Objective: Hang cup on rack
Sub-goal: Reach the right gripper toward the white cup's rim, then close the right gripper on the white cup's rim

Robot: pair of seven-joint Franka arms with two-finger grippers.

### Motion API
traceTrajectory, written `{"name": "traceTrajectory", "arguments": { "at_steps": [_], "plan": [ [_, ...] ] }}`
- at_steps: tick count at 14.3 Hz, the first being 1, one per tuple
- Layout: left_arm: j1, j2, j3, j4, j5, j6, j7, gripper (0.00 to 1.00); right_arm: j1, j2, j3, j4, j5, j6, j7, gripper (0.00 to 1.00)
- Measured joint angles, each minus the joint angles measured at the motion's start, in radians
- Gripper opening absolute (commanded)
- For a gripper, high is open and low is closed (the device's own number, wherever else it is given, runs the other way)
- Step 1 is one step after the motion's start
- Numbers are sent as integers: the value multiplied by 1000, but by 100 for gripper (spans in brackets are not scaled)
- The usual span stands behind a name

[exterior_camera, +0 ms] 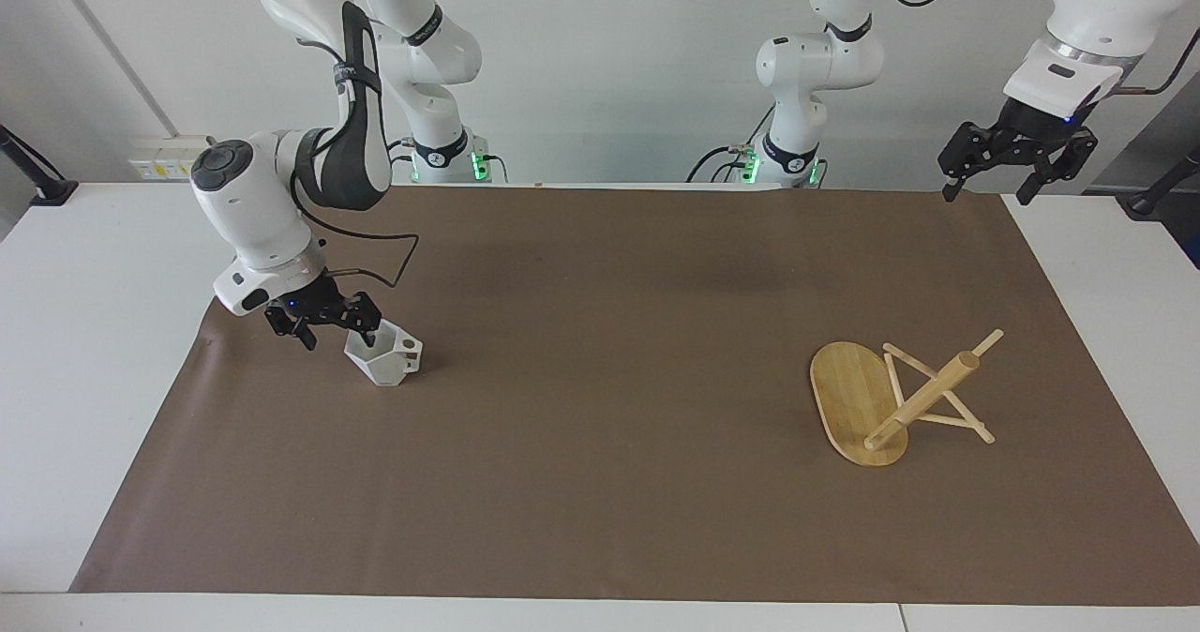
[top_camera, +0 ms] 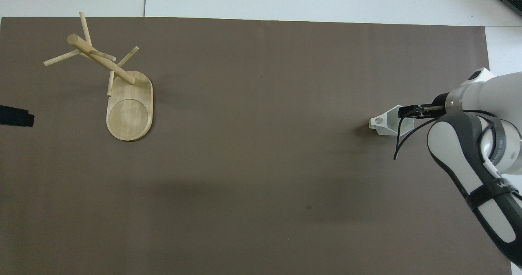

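Now right gripper (exterior_camera: 336, 336) fingers spread, one finger (exterior_camera: 367, 336) inside the cup (exterior_camera: 386, 362), rim between them.

bare mat (exterior_camera: 600, 351) between cup (exterior_camera: 386, 358), rack (exterior_camera: 858, 402)

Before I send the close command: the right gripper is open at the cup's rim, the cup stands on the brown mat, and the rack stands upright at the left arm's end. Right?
Right. The rack stands upright: the facing view shows its base flat on the mat and its post rising from it. The right gripper is open at the cup.
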Motion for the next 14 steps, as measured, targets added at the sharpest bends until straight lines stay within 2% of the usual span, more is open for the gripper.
{"name": "traceTrajectory", "arguments": {
  "at_steps": [11,12,14],
  "plan": [
    [0,0,0,0,0,0,0,100,0,4,-1,-47,0,38,0,98],
    [0,0,0,0,0,0,0,100,0,4,-1,-48,0,38,0,93],
    [0,0,0,0,0,0,0,100,0,4,-1,-48,0,38,0,75]
  ]
}}
